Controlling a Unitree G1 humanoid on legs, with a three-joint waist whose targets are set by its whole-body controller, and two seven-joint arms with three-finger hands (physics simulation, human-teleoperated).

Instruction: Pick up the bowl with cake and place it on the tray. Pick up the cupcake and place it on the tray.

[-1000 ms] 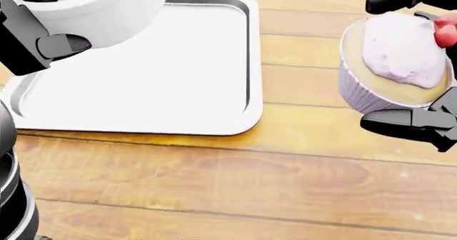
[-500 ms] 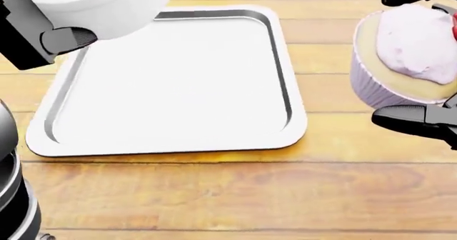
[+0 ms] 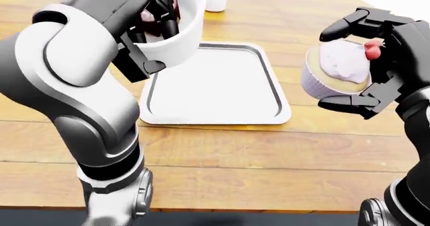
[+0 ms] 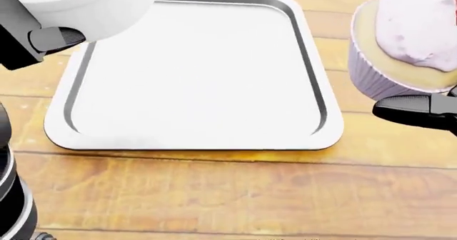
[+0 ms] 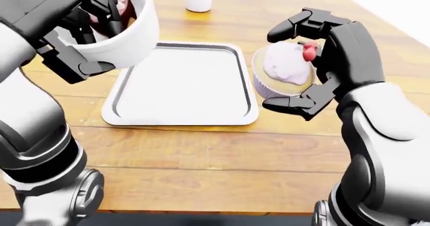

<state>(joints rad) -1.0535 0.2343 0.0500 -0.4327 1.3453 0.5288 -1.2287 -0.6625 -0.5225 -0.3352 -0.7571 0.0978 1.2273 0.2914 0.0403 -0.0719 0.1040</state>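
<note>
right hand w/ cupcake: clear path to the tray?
Probably yes. The right hand holds the cupcake just past the tray's right rim; the bowl hangs over the tray's far left corner.

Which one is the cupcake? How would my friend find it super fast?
Start at the big white tray on the wooden table, then look to its right in the left-eye view. There the robot's black right hand holds the cupcake up in the air. It has pale pink frosting, a red cherry and a ribbed paper cup, unlike the smooth white bowl in the left hand.
</note>
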